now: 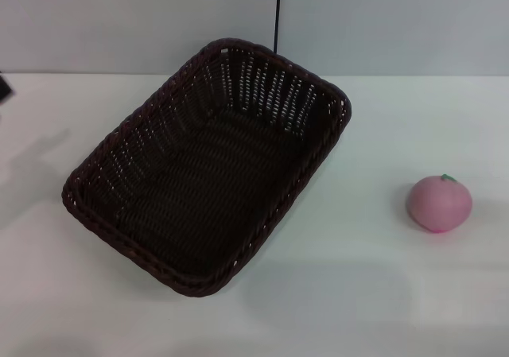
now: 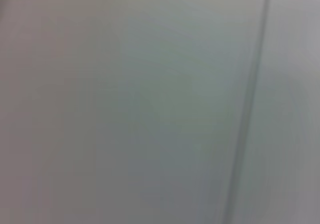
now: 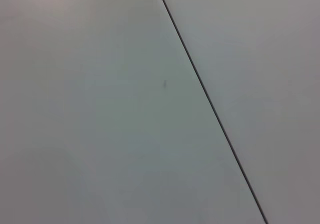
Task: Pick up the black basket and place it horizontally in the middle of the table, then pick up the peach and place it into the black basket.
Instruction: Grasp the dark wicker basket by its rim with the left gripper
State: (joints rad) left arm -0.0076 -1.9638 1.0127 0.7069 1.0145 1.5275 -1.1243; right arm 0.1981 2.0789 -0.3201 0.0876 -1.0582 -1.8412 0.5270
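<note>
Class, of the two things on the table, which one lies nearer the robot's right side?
The peach: small, round and pink, it sits alone on the table to the right of the black basket, which lies skewed nearer the middle.

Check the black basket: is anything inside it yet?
Nothing: the black basket shows only its bare woven floor. The peach sits apart on the table, to its right. The table beneath the basket is covered.
</note>
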